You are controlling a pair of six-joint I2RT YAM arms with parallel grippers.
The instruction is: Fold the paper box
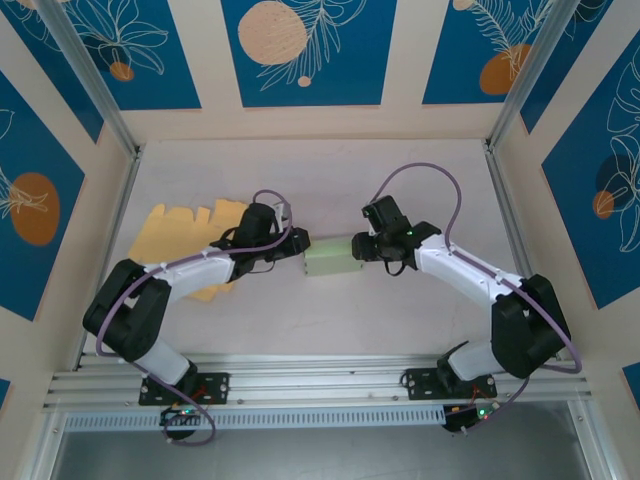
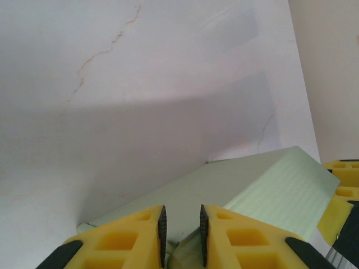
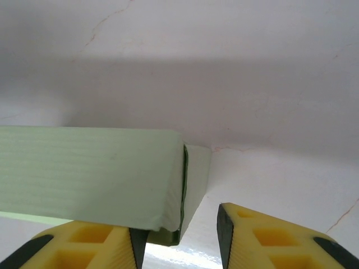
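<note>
Box (image 1: 330, 258), pale green, lies on the counter (image 1: 330, 170) right of the yellow sheets (image 1: 175, 225). Left claw (image 2: 180, 235) pinches its sheet-side end, jaws nearly together. Right claw (image 3: 179, 230) stands open around the far end's corner.

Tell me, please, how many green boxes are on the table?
1: the box lies at centre. The left arm covers part of the yellow sheets, so another may be hidden.

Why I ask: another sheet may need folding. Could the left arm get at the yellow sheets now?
Probably not yet: the left gripper is shut on the green box. The yellow sheets lie close, partly under that arm.
</note>
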